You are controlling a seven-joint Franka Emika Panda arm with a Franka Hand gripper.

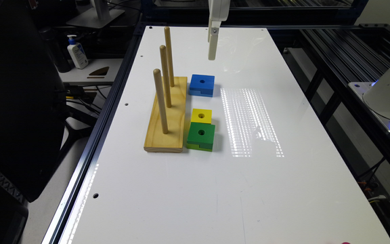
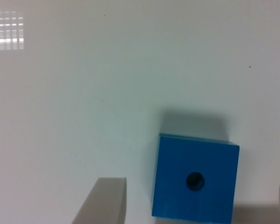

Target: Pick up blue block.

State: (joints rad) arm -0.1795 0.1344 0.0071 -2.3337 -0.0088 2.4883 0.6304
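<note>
The fingers [image 2: 105, 200] are seen spread wide apart with nothing held, one on either side of the blue block [image 2: 195, 181] in the wrist view, raised above it and not touching. The blue block [image 1: 201, 85] is found flat on the white worktop [image 1: 283, 189], just beside the wooden peg board [image 1: 166, 117]. A yellow block [image 1: 201, 116] and green block [image 1: 200, 136] are noted nearby, touching each other.
</note>
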